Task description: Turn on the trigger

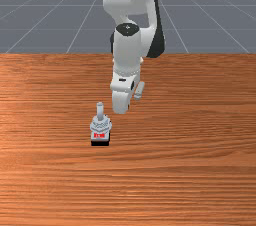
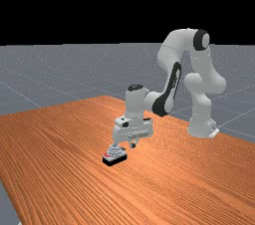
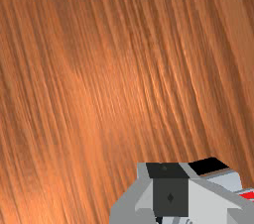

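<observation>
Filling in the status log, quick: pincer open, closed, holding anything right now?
Pincer: open or closed can't be told from these views; it's low, near the trigger in the far view.

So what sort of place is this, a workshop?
More likely a computer-made practice scene: a white and grey robot arm over a wooden table, a small device with an upright lever on it, and a grey floor ruled with thin lines.
</observation>
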